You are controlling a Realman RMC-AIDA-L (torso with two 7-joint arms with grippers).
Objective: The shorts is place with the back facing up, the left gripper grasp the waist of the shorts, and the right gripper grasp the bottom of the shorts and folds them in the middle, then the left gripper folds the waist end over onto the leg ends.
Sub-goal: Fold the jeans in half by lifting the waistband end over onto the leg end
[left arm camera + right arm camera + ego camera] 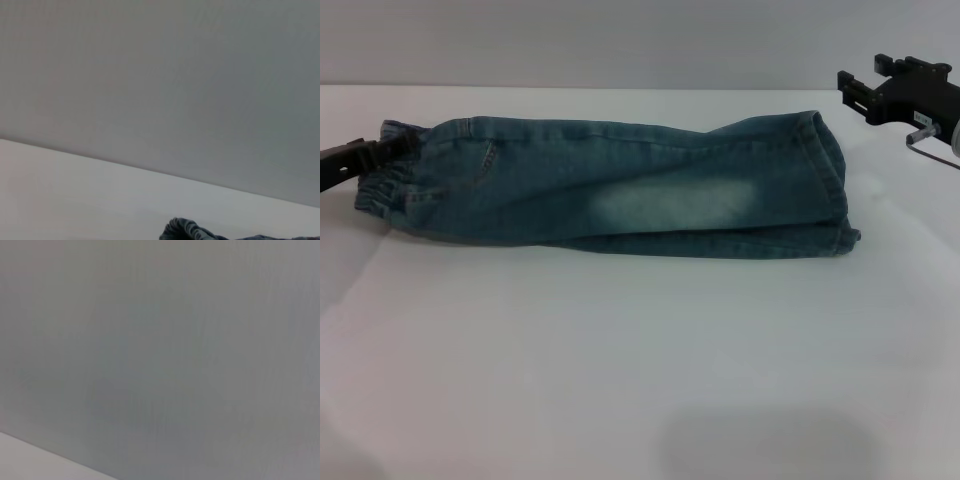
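The denim shorts (pixel 620 185) lie folded lengthwise on the white table (pixel 620 360), with the waist at the left and the leg ends (pixel 835 190) at the right. A faded patch shows in the middle. My left gripper (pixel 382 153) comes in from the left edge and is shut on the elastic waistband (pixel 380 185). The left wrist view catches only a bunched bit of denim (pixel 187 231). My right gripper (pixel 860 95) hovers at the far right, above and beyond the leg ends, apart from the cloth.
A grey wall (pixel 620 40) rises behind the table's far edge. The right wrist view shows mostly that wall (pixel 160 340) and a corner of the table (pixel 30 462).
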